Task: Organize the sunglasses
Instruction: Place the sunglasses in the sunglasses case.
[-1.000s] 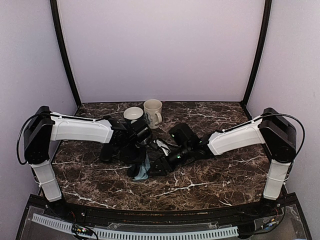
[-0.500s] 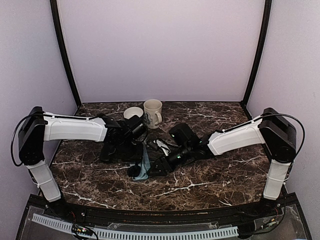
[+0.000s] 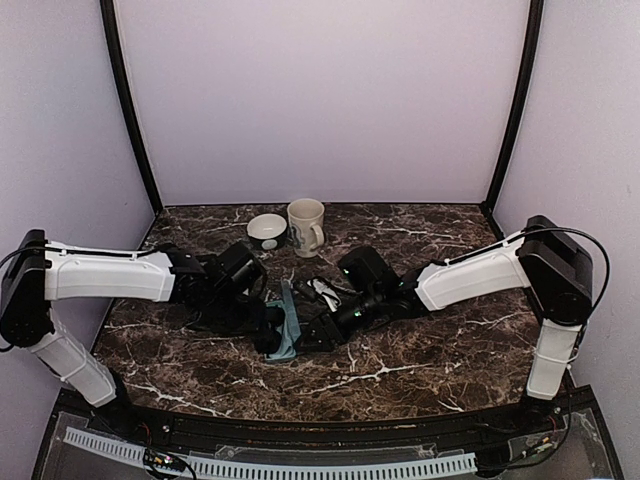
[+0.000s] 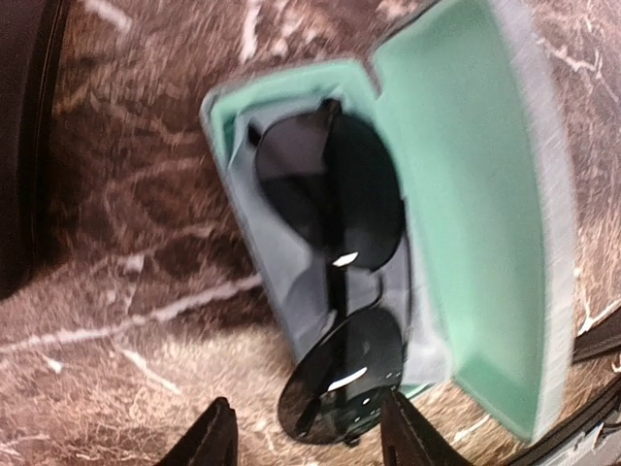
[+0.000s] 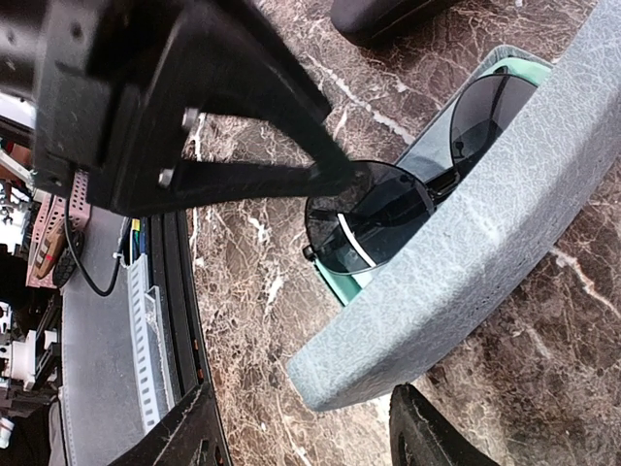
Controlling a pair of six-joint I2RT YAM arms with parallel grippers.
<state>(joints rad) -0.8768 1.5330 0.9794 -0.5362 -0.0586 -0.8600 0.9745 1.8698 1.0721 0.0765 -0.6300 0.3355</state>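
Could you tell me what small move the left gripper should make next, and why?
Probably nudge the sunglasses deeper into the case with the open left gripper. One lens lies inside, but the other lens overhangs the end by that gripper, so the lid likely could not close yet.

Dark marble table (image 3: 430, 365): mug (image 3: 306, 226), bowl (image 3: 267, 229), open grey case (image 3: 288, 322).

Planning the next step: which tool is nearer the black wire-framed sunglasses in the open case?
Left. The left tool has its fingers either side of one lens of the black wire-framed sunglasses; the right tool sits outside the grey case lid.
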